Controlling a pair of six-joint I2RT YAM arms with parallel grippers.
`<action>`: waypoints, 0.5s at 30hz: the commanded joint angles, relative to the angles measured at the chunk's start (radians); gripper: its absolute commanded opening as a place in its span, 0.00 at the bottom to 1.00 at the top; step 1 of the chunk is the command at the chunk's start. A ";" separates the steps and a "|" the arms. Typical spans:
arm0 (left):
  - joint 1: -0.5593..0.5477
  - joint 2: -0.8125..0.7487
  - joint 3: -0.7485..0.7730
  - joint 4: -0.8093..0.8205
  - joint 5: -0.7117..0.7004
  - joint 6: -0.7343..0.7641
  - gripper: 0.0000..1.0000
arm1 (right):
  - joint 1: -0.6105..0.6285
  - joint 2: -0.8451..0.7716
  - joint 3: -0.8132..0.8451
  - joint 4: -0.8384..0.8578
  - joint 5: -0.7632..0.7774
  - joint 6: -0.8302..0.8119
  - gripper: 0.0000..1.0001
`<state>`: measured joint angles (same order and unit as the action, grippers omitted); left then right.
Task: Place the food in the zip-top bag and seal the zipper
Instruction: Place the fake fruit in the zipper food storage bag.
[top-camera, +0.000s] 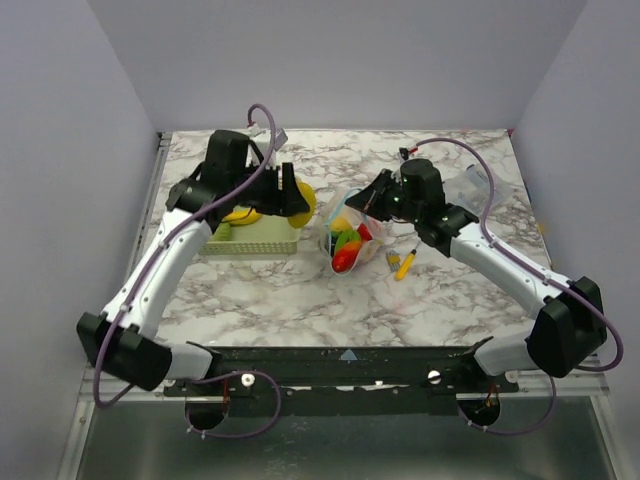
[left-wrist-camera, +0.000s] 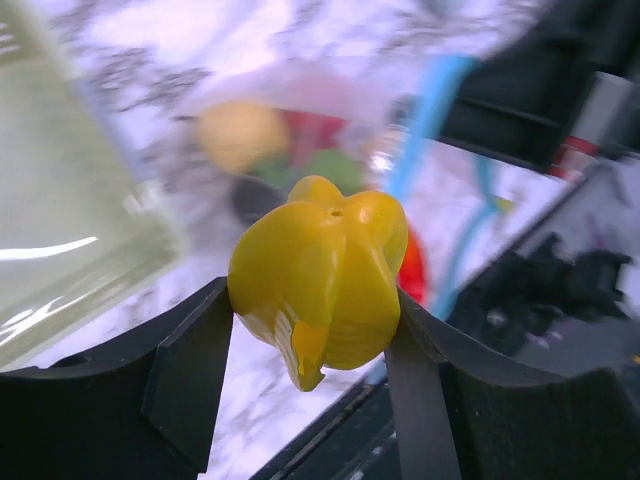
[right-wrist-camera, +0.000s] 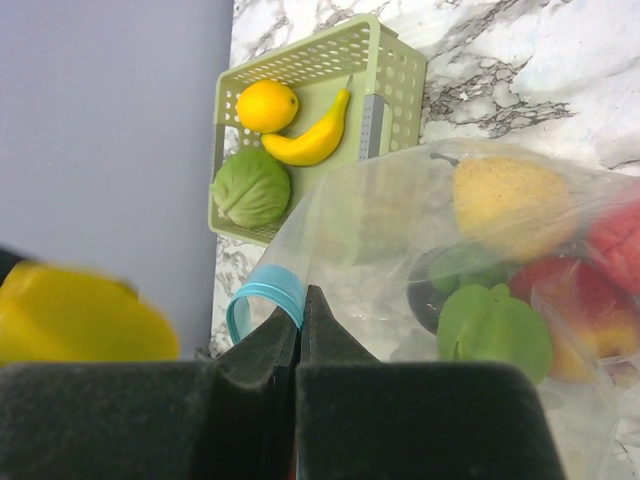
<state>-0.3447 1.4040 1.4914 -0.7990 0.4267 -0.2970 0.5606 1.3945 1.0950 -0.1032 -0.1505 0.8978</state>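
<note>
**Two-arm station: one fruit in hand, bag mouth held**

Left arm: it reaches forward from its base, elbow high at the far left. The wrist is turned right, above the right end of the green basket (top-camera: 255, 238). The left gripper (left-wrist-camera: 310, 310) is clamped on one yellow toy pepper (left-wrist-camera: 320, 280), a finger pressing each flank and the stem end pointing away from the camera. The pepper is in the air, clear of the table (top-camera: 250, 290).

Right arm: it stretches diagonally from its base toward the table centre. The right gripper (right-wrist-camera: 300, 320) has its fingers pressed together on the mouth edge of the zip-top bag (right-wrist-camera: 350, 210), just beside the light-blue zipper (right-wrist-camera: 262, 290), which curls out to the left of the fingers.

Relative position: the bag sits mid-table between the two grippers. From the left wrist camera it lies beyond the held pepper, blurred, and apart from it.

Count:
- Bags: one.
- Baskets: one, left of the bag. It holds three pieces: one lemon (right-wrist-camera: 267, 105), one banana (right-wrist-camera: 310, 140) and one cabbage (right-wrist-camera: 252, 187).
- Pieces inside the bag: yellow, green and red ones show through the plastic. They overlap, so the exact number cannot be told.
- One yellow stick (top-camera: 405, 263) lies on the table just right of the bag
</note>
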 joint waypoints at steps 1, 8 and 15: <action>-0.088 -0.179 -0.241 0.421 0.297 -0.143 0.37 | -0.009 0.009 0.034 0.026 -0.028 0.029 0.00; -0.278 -0.362 -0.523 0.793 0.148 -0.180 0.41 | -0.008 -0.004 0.034 0.042 -0.037 0.057 0.00; -0.328 -0.313 -0.556 0.938 0.025 -0.141 0.43 | -0.009 0.004 0.016 0.080 -0.082 0.097 0.00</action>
<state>-0.6537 1.0676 0.9344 -0.0433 0.5568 -0.4618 0.5606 1.3960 1.0950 -0.0910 -0.1776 0.9554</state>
